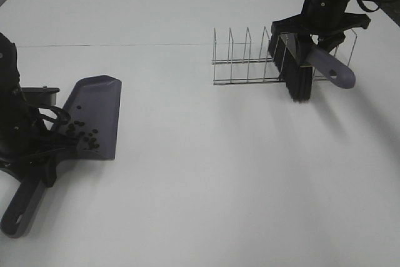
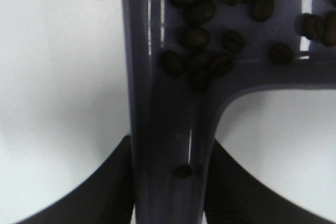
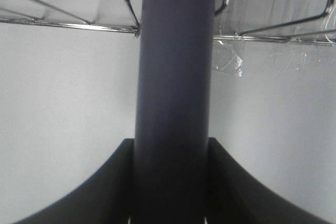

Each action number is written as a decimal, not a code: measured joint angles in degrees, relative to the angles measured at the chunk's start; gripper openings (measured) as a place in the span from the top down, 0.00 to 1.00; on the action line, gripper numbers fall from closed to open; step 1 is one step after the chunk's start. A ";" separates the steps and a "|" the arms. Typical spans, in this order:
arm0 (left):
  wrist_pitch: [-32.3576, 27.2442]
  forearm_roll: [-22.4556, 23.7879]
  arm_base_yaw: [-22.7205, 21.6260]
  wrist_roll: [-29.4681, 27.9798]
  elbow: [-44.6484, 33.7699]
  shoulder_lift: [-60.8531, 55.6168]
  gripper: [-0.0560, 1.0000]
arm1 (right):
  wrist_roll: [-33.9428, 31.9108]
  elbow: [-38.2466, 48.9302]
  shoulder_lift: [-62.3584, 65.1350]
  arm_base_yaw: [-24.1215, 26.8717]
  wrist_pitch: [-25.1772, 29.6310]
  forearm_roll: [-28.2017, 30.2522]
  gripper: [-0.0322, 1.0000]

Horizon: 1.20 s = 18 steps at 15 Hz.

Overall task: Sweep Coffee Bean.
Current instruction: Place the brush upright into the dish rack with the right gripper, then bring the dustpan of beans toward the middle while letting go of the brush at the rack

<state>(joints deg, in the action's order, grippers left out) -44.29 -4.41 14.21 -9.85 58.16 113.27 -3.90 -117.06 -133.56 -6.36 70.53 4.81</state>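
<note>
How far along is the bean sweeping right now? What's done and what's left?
Sweeping looks done: the coffee beans lie in the dustpan, and I see none loose on the table. In hand: the left gripper holds the dustpan handle, and the right gripper holds the brush at the wire rack, bristles down. Left: release the brush there and deal with the dustpan.

Bright even light, soft shadows, blurry wrist views
</note>
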 joint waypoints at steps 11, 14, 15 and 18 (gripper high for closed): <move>-0.80 -0.52 0.00 0.23 0.00 0.00 0.63 | 0.97 -6.70 2.23 0.06 -0.46 -3.44 0.23; -5.16 -0.52 0.00 0.86 4.93 0.00 0.63 | 0.97 -6.76 8.71 0.06 -0.57 -4.81 0.23; -5.90 -0.57 0.00 1.15 7.56 0.23 0.63 | 0.97 -6.76 10.31 0.06 -0.57 -4.81 0.23; -9.00 -0.57 0.00 1.55 17.42 3.04 0.63 | 0.97 -2.69 15.93 0.06 -0.57 -4.81 0.23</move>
<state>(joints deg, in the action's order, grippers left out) -53.29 -4.98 14.21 -8.31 75.57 116.31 -2.92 -119.75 -117.63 -6.30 69.96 0.00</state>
